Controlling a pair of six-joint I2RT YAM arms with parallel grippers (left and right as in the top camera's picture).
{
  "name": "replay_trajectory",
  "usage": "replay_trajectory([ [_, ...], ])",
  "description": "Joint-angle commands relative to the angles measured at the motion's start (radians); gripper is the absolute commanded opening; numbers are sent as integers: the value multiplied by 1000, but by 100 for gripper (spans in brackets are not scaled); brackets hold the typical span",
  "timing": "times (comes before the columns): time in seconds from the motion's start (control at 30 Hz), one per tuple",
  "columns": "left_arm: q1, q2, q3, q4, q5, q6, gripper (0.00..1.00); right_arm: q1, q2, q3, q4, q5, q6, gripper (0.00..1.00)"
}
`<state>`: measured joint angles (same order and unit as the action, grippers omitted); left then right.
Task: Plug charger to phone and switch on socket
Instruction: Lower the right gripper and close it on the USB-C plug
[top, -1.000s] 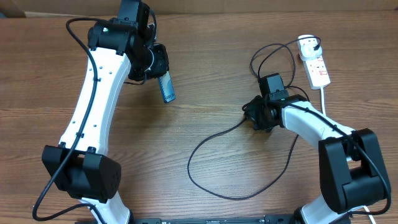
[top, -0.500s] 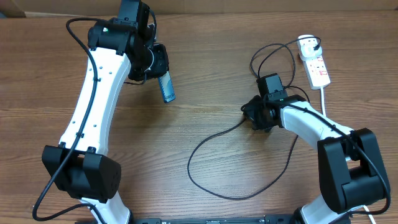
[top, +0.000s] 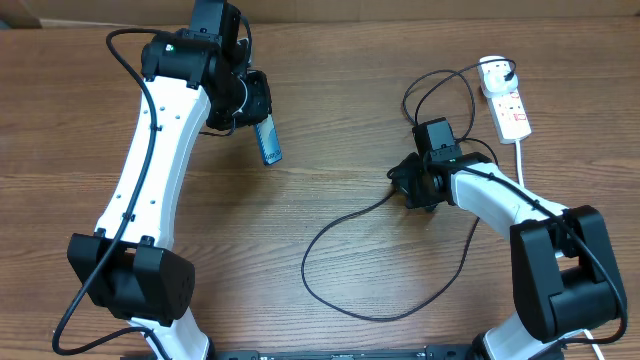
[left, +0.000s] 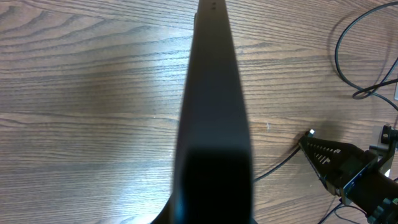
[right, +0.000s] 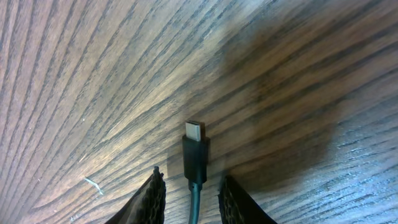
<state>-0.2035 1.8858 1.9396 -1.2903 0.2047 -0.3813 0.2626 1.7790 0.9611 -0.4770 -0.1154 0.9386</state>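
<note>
My left gripper (top: 256, 110) is shut on the phone (top: 271, 141) and holds it above the table at the back left. In the left wrist view the phone (left: 214, 106) shows edge-on as a dark bar down the middle. The charger's thin black cable (top: 318, 243) loops over the table's middle. Its connector tip (right: 194, 133) lies flat on the wood, with the cable running back between my right gripper's fingers (right: 153, 198). My right gripper (right: 194, 198) is open, with a small gap on each side of the cable. The white socket (top: 511, 108) lies at the back right with the black plug (top: 497, 70) in it.
The socket's thick white cord (top: 522, 160) runs down past my right arm (top: 500, 200). More of the black cable curls in loops (top: 440, 90) just left of the socket. My right gripper (left: 326, 155) also shows low at the right of the left wrist view.
My right gripper's jaws have narrowed a little around the cable. The left arm and the phone have not moved.
</note>
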Motion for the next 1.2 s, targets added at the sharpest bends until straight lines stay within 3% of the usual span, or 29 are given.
replay_trajectory([
  [0.0, -9, -10, 13, 5, 3, 14, 4, 6, 37, -7, 5, 28, 0, 28],
  [1.17, -9, -10, 13, 5, 3, 14, 4, 22, 53, -9, -13, 33, 1, 21],
])
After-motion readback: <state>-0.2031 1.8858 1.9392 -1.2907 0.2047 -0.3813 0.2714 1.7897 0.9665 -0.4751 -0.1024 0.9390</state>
